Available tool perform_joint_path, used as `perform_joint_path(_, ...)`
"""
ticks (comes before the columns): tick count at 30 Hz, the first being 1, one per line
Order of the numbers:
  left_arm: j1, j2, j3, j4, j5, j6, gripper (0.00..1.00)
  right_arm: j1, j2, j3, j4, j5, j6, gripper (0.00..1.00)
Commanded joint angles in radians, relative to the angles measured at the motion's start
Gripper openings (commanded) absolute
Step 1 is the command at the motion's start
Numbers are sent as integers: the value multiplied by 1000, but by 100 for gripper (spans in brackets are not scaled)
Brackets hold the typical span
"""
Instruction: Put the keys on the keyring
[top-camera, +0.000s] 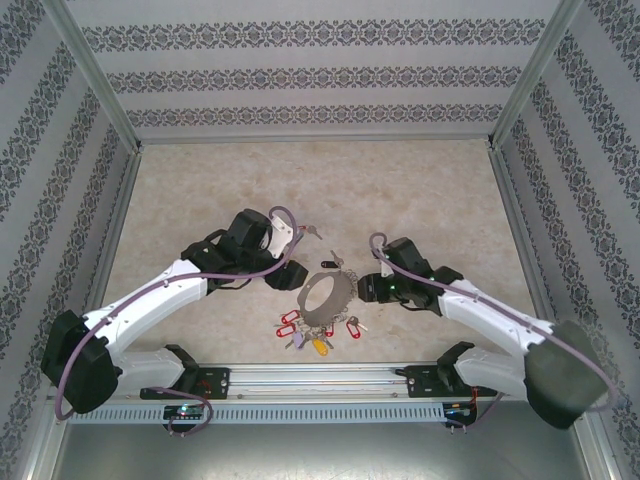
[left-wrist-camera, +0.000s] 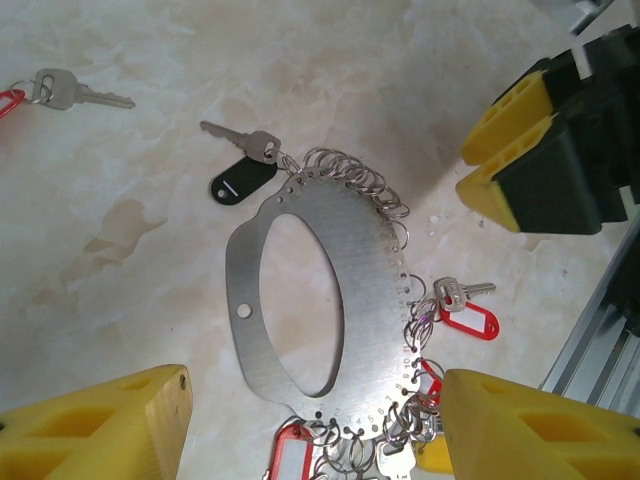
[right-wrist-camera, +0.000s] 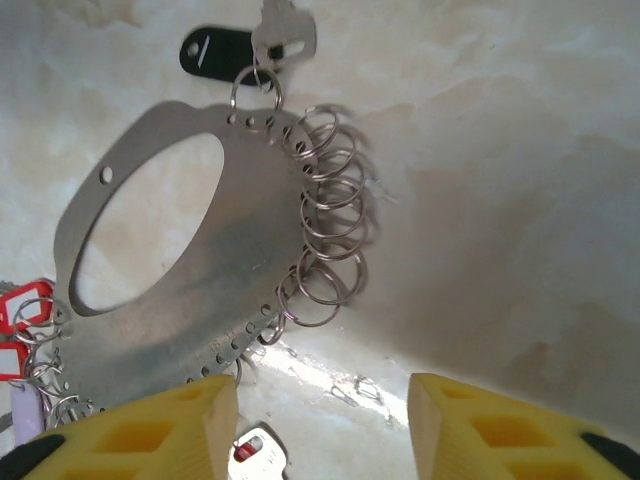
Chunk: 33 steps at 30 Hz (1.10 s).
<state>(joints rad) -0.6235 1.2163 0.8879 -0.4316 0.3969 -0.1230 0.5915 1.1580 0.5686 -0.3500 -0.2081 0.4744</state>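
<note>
Right claw (right-wrist-camera: 322, 400), half open, cuts off keyring (right-wrist-camera: 250, 250) and keys (right-wrist-camera: 262, 455) below.

A robotics lab test cell: a left arm (top-camera: 150, 295) and a right arm (top-camera: 495, 318) are bolted to an aluminium rail (top-camera: 320, 377) at the near edge of a marble-patterned worktop (top-camera: 300, 185). Ornament-striped wall panels (top-camera: 320, 80) on bare aluminium posts (top-camera: 95, 75) box it in.
</note>
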Motion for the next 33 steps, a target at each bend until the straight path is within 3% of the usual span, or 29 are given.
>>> perform_joint_path(1,32,-39,-20,46,33,-23,67,40,64,60,8,-1,-43,46)
perform_joint_path(15,85,-68,-30,78,97,-21,66,119,287,204,-98,98,-91,36)
perform_joint_path(33,93,-80,-42,91,91,-32,66,141,412,238,-101,140,-120,22)
